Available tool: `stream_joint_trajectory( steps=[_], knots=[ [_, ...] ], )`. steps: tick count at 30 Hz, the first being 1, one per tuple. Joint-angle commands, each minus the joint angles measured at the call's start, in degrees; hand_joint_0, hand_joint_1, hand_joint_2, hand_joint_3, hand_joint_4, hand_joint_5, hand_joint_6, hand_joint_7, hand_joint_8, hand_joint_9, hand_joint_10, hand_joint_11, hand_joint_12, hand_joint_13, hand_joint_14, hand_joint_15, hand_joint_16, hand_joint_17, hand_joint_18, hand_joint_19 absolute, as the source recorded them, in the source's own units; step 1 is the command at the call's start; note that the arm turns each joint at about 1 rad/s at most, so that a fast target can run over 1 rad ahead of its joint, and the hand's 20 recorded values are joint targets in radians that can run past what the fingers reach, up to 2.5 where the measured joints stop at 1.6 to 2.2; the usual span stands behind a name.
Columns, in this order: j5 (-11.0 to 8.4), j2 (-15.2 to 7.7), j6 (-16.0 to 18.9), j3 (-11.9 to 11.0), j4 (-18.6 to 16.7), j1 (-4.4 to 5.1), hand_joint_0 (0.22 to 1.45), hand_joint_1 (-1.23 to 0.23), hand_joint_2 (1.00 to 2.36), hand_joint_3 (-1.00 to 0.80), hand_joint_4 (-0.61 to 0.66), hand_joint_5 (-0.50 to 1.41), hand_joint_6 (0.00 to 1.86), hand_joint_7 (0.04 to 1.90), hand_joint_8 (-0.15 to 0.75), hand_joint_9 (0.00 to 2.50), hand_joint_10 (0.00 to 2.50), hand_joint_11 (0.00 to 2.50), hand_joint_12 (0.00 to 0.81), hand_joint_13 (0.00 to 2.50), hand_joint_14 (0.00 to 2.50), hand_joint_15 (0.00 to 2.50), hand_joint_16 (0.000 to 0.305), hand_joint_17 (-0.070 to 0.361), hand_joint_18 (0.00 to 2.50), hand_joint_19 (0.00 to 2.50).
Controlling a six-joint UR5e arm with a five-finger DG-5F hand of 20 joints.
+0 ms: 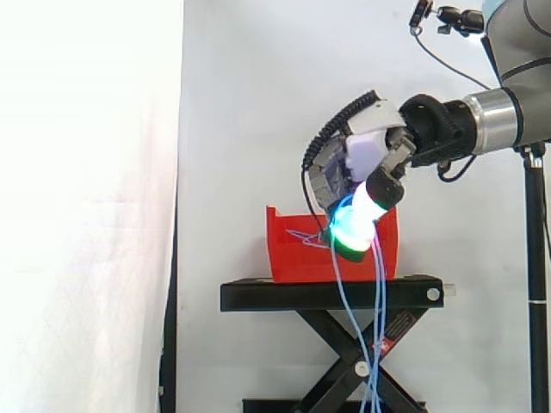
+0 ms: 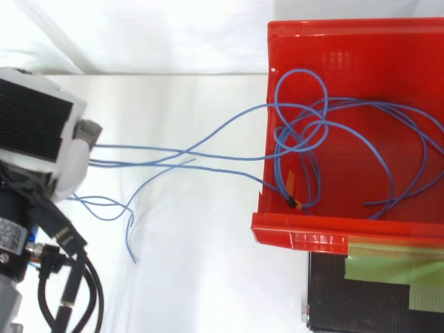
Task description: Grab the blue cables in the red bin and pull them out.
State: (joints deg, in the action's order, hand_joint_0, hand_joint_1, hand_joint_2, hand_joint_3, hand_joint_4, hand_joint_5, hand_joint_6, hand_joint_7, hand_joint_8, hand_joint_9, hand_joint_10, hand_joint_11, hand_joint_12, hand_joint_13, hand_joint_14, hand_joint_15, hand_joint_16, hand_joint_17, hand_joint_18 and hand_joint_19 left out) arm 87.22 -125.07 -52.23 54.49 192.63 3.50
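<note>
The red bin stands on a black scissor stand. From above, thin blue cables lie looped and tangled on the floor of the bin. Several strands cross its left wall and run to my hand, which is well clear of the bin. In the side view my hand hovers in front of the bin. Its fingers are curled, the pads glow green and cyan, and they are closed on the strands. Blue cables hang from them down past the stand.
A white curtain hangs behind the work. Loose cable ends dangle below my hand, outside the bin. The stand's black top shows under the bin's near edge. A tripod pole stands at the right.
</note>
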Motion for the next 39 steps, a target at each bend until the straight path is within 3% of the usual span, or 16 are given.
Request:
stream_joint_trajectory(
  steps=[1,2,3,6,7,10,18,19,27,29,31,36,39],
  knots=[
    [1.72,0.00,-12.23,0.00,-3.58,-0.16,0.93,-0.94,1.00,-1.00,0.16,0.79,1.18,0.38,0.227,1.28,0.03,1.25,0.299,1.06,2.50,0.78,0.038,0.086,1.13,1.86],
    [2.34,0.00,-14.34,0.00,-4.46,-0.25,0.93,-0.94,1.00,-1.00,0.16,0.79,1.18,0.38,0.233,1.28,0.03,1.25,0.299,1.06,2.50,0.78,0.038,0.085,1.13,1.86],
    [3.65,0.00,-18.74,0.00,-6.13,-0.42,0.94,-0.94,1.00,-1.00,0.16,0.79,1.18,0.38,0.227,1.28,0.03,1.26,0.299,1.06,2.50,0.78,0.038,0.085,1.13,1.88],
    [5.94,0.00,-25.07,0.00,-8.42,-0.51,0.93,-0.94,1.00,-1.00,0.16,0.79,1.17,0.38,0.232,1.29,0.03,1.24,0.299,1.06,2.50,0.79,0.038,0.085,1.14,1.87],
    [8.58,0.00,-32.80,0.00,-11.40,-0.60,0.93,-0.94,1.00,-1.00,0.16,0.79,1.17,0.38,0.231,1.29,0.03,1.24,0.299,1.06,2.50,0.77,0.038,0.085,1.14,1.87],
    [9.89,0.00,-35.70,0.00,-13.51,-0.69,0.93,-0.94,1.00,-1.00,0.16,0.79,1.17,0.38,0.232,1.29,0.03,1.25,0.296,1.06,2.50,0.78,0.037,0.084,1.14,1.88],
    [10.86,-0.09,-38.78,0.00,-20.02,-0.86,0.94,-0.94,1.00,-1.00,0.16,0.79,1.16,0.38,0.229,1.30,0.03,1.24,0.300,1.06,2.50,0.78,0.038,0.085,1.14,1.87],
    [10.95,0.00,-41.06,0.00,-23.97,-1.13,0.94,-0.94,1.00,-1.00,0.16,0.79,1.16,0.38,0.227,1.29,0.03,1.25,0.298,1.06,2.50,0.78,0.037,0.084,1.14,1.88],
    [11.48,0.53,-43.44,0.00,-28.37,-1.21,0.94,-0.94,1.00,-1.00,0.16,0.79,1.16,0.38,0.230,1.30,0.03,1.23,0.300,1.07,2.50,0.78,0.038,0.085,1.14,1.87],
    [13.06,1.05,-45.37,0.00,-32.94,-1.21,0.94,-0.94,1.00,-1.00,0.16,0.79,1.16,0.38,0.232,1.30,0.03,1.24,0.293,1.06,2.50,0.79,0.038,0.085,1.14,1.86],
    [15.17,1.14,-47.04,0.00,-35.22,-1.21,0.94,-0.94,1.00,-1.00,0.16,0.79,1.15,0.39,0.233,1.30,0.03,1.24,0.296,1.07,2.50,0.78,0.038,0.085,1.14,1.86],
    [19.56,1.32,-49.06,0.00,-37.24,-1.30,0.94,-0.94,1.00,-1.00,0.16,0.79,1.15,0.39,0.232,1.30,0.03,1.25,0.296,1.07,2.50,0.78,0.038,0.085,1.14,1.86],
    [19.56,1.32,-48.97,0.00,-37.24,-1.30,0.94,-0.94,1.00,-1.00,0.16,0.79,1.15,0.38,0.233,1.30,0.03,1.23,0.291,1.07,2.50,0.78,0.038,0.084,1.15,1.86]
  ],
)
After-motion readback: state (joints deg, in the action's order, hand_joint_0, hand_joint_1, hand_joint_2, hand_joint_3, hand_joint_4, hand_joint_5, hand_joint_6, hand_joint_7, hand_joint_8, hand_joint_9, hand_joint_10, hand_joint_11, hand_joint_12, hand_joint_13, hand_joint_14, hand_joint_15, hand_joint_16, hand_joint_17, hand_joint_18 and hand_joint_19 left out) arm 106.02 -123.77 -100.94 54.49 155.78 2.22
